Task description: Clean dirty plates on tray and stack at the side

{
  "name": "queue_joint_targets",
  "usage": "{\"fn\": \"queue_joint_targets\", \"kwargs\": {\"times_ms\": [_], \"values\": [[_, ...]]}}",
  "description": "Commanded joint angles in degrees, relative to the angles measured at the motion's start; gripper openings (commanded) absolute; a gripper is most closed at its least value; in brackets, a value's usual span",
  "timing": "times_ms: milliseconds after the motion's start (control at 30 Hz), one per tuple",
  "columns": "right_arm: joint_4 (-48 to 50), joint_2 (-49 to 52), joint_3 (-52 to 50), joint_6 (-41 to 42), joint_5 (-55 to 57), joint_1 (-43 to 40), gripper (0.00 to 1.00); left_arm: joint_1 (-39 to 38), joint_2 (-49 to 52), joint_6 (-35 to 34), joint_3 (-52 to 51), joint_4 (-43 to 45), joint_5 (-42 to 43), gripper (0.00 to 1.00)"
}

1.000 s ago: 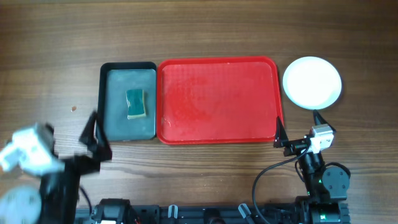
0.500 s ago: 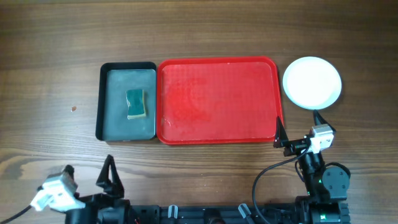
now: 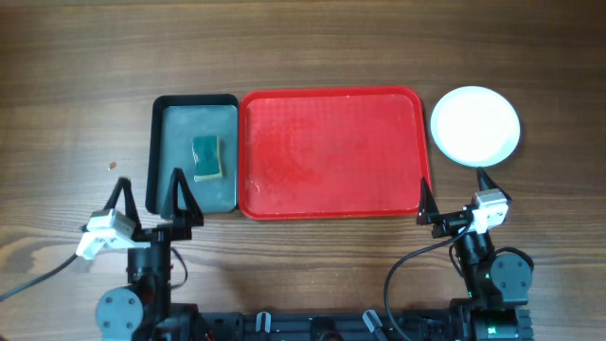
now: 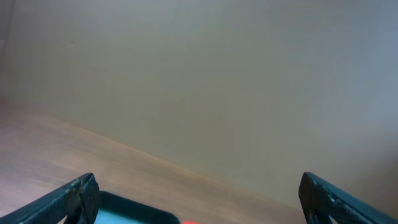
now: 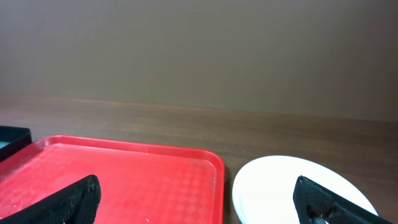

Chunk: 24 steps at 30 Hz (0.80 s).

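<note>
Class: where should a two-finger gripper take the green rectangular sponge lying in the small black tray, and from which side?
Grip the green rectangular sponge across its long edges, from above. It lies flat, its narrow width suits the jaws, and the raised walls of the small black tray likely block a sideways approach. The open left gripper is nearest.
</note>
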Motion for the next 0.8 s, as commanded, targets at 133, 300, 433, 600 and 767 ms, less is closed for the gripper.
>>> {"fn": "queue_joint_targets", "kwargs": {"times_ms": [133, 300, 433, 600, 767], "values": [[0.2, -0.5, -0.1, 0.7, 0.5, -0.3, 1.0, 0.1, -0.5, -0.1, -10.4, 11.0, 4.1, 1.0], [0.2, -0.5, -0.1, 0.7, 0.5, -0.3, 1.0, 0.1, -0.5, -0.1, -11.3, 11.0, 4.5, 1.0], [0.2, -0.5, -0.1, 0.7, 0.5, -0.3, 1.0, 0.1, -0.5, -0.1, -12.5, 11.0, 5.0, 1.0], [0.2, -0.5, -0.1, 0.7, 0.5, -0.3, 1.0, 0.1, -0.5, -0.1, -14.8, 13.2, 6.1, 1.0], [0.2, -0.5, -0.1, 0.7, 0.5, -0.3, 1.0, 0.1, -0.5, 0.5, -14.8, 1.5, 6.0, 1.0]]}}
